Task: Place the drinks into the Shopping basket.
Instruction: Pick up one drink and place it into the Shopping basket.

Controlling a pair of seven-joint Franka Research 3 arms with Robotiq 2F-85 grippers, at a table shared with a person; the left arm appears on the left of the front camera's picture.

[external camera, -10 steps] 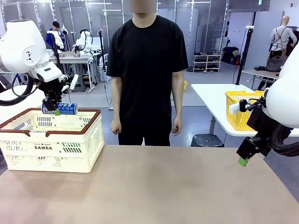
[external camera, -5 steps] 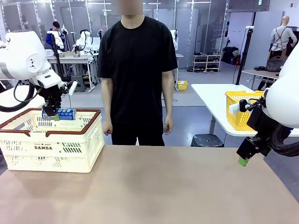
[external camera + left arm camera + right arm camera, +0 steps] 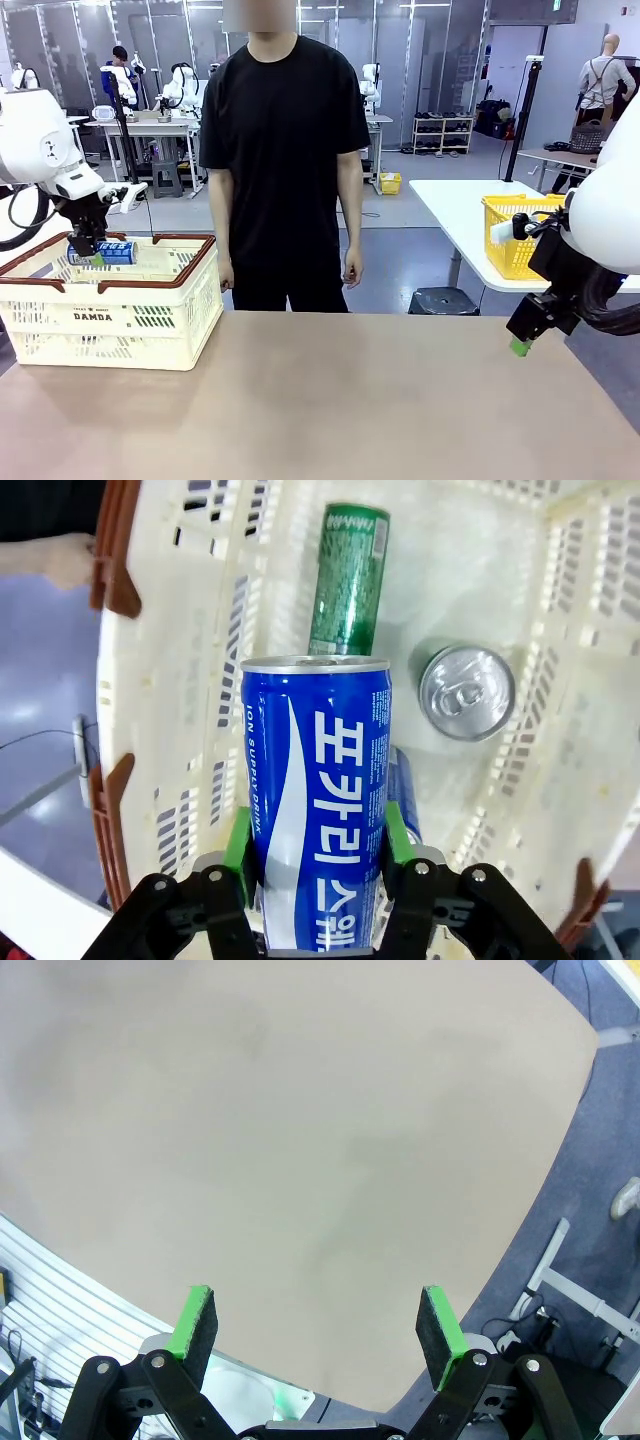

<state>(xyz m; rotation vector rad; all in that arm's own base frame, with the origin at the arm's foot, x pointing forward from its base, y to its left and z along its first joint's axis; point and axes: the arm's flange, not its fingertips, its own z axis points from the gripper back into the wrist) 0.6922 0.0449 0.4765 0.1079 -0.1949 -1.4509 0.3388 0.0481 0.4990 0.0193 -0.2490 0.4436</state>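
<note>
Basket: Shopping basket sits on the table's left far end, DAMDA print facing the camera.
Left gripper: left gripper clamped on the blue can, green pads on both its sides; held lying sideways at rim height over the basket's far left.
Inside basket: green can lying on the floor, one more can standing upright with its silver top showing, just beside the green one; another blue shape partly hidden under the held can, can't tell what.
In the way: basket wall and brown handle close to the held can's left in the wrist view; green can on the floor directly ahead of it.
Right gripper: right gripper fingers spread wide, nothing between them, hanging over the table near its right edge.
Person: stands at the far side, black shirt, hand down at the side.
Background: yellow basket on another table to the right.
Change: blue can was higher and farther right a second ago; now lower, nearer the basket's left end. Person shifted left. Right arm same spot.
</note>
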